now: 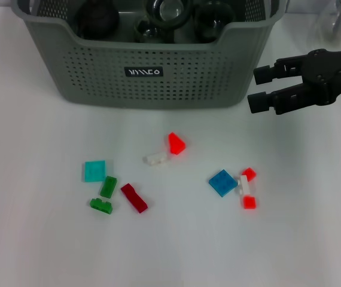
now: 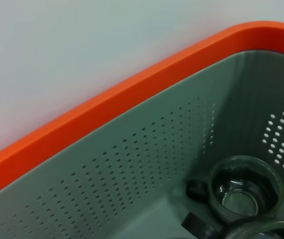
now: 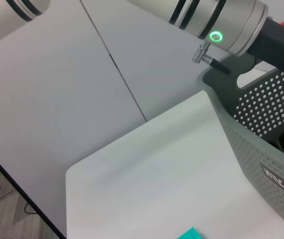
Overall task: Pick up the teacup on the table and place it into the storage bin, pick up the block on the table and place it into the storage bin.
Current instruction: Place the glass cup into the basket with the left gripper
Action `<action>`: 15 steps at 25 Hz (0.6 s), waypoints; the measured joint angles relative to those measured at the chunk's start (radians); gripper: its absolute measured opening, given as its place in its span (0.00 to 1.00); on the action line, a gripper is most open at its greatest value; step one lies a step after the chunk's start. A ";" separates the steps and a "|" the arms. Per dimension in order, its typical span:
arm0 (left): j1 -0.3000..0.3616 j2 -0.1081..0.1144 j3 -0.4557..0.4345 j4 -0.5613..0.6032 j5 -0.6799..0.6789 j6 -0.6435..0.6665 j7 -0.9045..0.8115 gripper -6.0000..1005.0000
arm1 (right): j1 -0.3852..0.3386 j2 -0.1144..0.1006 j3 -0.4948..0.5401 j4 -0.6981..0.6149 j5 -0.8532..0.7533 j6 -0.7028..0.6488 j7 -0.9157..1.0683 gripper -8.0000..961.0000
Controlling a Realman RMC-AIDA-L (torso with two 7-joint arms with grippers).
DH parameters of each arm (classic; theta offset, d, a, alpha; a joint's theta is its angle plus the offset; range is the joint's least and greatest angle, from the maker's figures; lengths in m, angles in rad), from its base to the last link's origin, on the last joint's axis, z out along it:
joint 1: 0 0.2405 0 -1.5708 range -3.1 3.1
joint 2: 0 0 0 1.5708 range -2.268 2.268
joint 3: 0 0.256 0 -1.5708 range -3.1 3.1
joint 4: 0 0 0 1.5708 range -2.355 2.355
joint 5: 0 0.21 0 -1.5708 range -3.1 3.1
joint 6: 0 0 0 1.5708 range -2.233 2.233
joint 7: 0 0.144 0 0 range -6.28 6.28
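The black right end effector (image 1: pixel 262 88) hovers open and empty beside the grey-green perforated plastic storage bin (image 1: pixel 152 78), which holds dark glass teacups (image 2: pixel 245 191). Small coloured blocks (image 1: pixel 222 182) lie scattered on the white worktop (image 1: pixel 39 239).

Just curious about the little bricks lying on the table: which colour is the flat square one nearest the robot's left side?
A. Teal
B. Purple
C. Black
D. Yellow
A: in the head view the teal square plate lies farthest to the left, just beside the green bricks.
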State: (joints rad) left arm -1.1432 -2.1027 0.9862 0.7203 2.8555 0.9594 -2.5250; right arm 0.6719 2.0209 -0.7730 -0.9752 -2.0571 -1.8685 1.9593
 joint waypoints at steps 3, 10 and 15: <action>0.000 -0.001 0.015 0.000 0.000 -0.001 0.000 0.05 | 0.000 0.000 0.000 -0.003 0.001 0.000 0.001 0.98; 0.000 -0.002 0.017 0.001 0.001 -0.001 0.001 0.05 | 0.000 -0.001 0.000 -0.008 0.004 0.000 0.004 0.98; 0.003 -0.002 0.020 0.001 0.001 0.007 0.003 0.05 | 0.000 -0.001 0.000 -0.008 0.004 0.000 0.004 0.98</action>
State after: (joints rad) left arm -1.1403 -2.1047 1.0066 0.7210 2.8563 0.9662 -2.5218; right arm 0.6719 2.0202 -0.7730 -0.9830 -2.0534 -1.8683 1.9635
